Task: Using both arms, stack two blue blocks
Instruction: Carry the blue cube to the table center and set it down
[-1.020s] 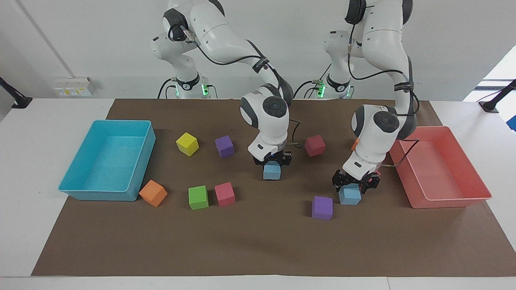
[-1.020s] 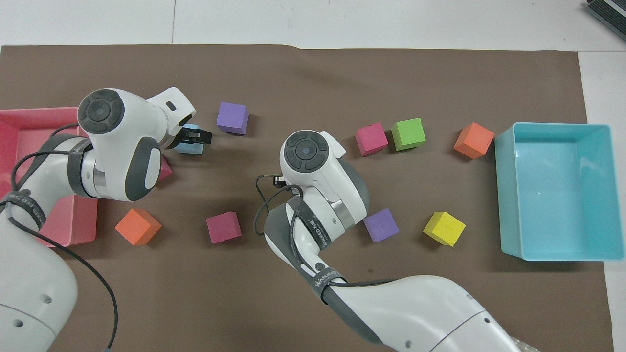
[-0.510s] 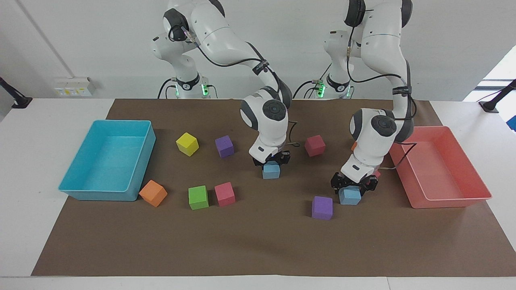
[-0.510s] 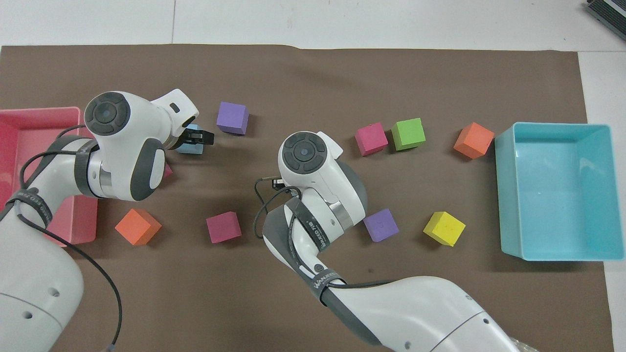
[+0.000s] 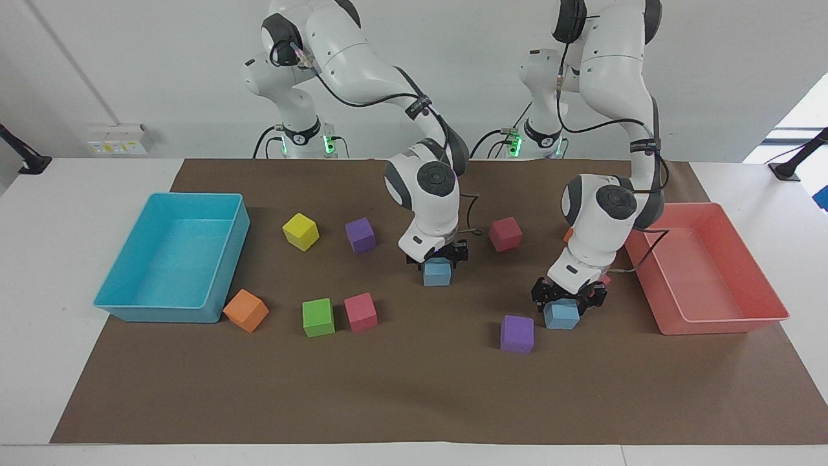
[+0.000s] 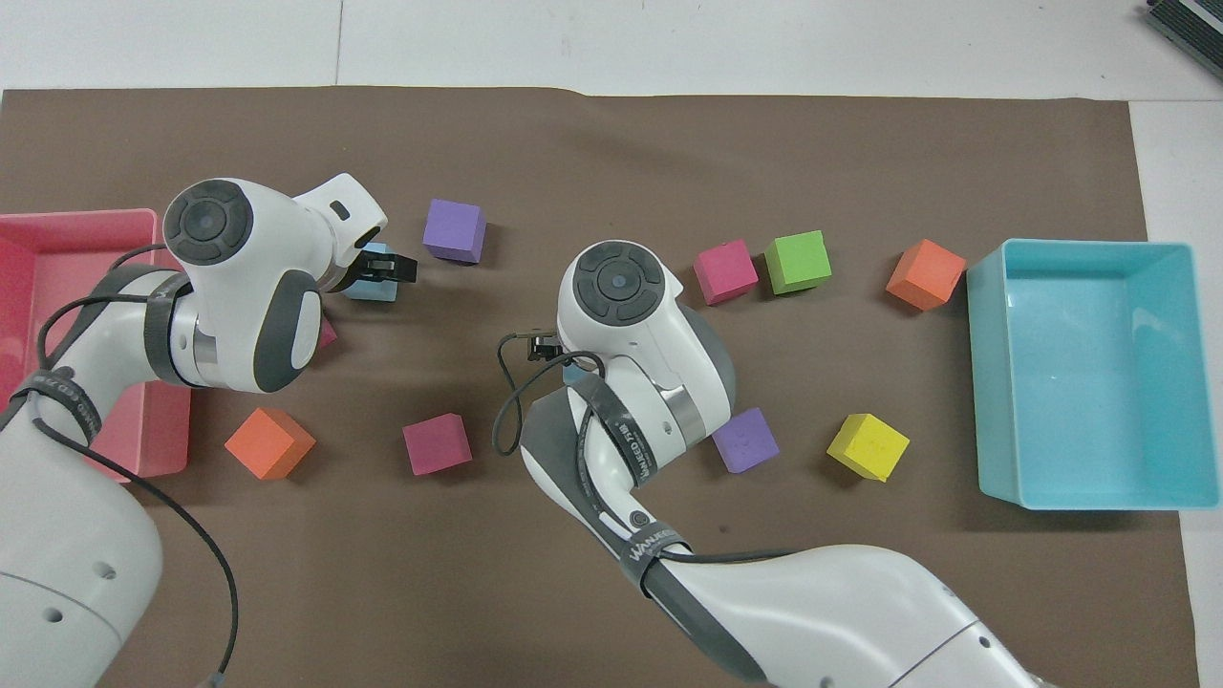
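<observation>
Nearest the robots, toward the right arm's end: a yellow cube (image 5: 301, 231) and a purple cube (image 5: 360, 234) side by side on the brown mat (image 5: 414, 401); toward the left arm's end, a crimson cube (image 5: 505, 233) and an orange cube (image 6: 269, 442), the latter beside the salmon-red tray (image 5: 724, 320). Mid-table: right gripper (image 5: 437, 259), fingers open above the first blue block (image 5: 437, 272), though whether the block rests on the mat or sits just clear of it cannot be told for certain. Farther out, toward the left arm's end: left gripper (image 5: 569, 299), fingers wide open over the second blue block (image 5: 561, 315), which rests on or barely above the mat; a pink cube is partly hidden under this arm's wrist. Beside the second blue block, slightly farther from the robots: another purple cube (image 5: 517, 334). Toward the right arm's end at similar depth: pink cube (image 5: 360, 311), touching or just beside a green cube (image 5: 318, 317); another orange cube (image 5: 246, 310), just beside the turquoise bin (image 5: 223, 285).
</observation>
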Robot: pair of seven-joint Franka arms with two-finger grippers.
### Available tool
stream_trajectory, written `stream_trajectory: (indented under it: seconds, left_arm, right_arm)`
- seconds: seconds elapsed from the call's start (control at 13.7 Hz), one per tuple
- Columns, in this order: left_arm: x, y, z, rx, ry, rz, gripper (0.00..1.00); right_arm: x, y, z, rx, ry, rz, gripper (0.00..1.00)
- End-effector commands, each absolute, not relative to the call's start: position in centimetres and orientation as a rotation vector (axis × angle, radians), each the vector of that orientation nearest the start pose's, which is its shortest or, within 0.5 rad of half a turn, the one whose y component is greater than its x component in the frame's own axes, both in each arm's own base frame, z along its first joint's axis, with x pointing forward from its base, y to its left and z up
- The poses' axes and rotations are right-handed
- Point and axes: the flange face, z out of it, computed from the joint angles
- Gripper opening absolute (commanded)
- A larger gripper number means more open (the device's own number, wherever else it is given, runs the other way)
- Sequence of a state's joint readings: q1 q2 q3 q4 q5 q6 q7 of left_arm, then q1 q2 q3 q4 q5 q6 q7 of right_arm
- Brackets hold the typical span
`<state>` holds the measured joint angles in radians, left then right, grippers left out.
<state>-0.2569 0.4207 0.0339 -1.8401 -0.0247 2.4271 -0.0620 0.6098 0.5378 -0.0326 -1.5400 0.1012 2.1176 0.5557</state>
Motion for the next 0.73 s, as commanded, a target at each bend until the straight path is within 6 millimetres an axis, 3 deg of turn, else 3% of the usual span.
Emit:
stream_trajectory:
  seconds: [0.0, 0.22, 0.36, 0.51, 0.66]
  left_arm:
    - [63.6, -14.5, 31.2, -3.153, 0.210, -0.271, 1.00]
    - [63.7, -14.4, 31.2, -3.153, 0.208, -0.271, 1.00]
    - [63.6, -14.4, 31.2, -3.153, 0.208, -0.269, 1.00]
    - [63.6, -14.4, 31.2, -3.153, 0.208, -0.269, 1.00]
    - [63.6, -14.4, 31.1, -3.155, 0.206, -0.266, 1.00]
  right_arm:
    - [59.2, 35.5, 38.5, -3.019, 0.123, 0.011, 1.00]
    - [58.9, 33.7, 43.0, -2.993, 0.150, -0.018, 1.00]
    - [59.6, 31.0, 45.1, -2.980, 0.186, -0.032, 1.00]
    - [60.3, 29.5, 45.3, -2.914, 0.232, -0.021, 1.00]
    - [61.2, 27.1, 44.3, -2.790, 0.140, 0.022, 1.00]
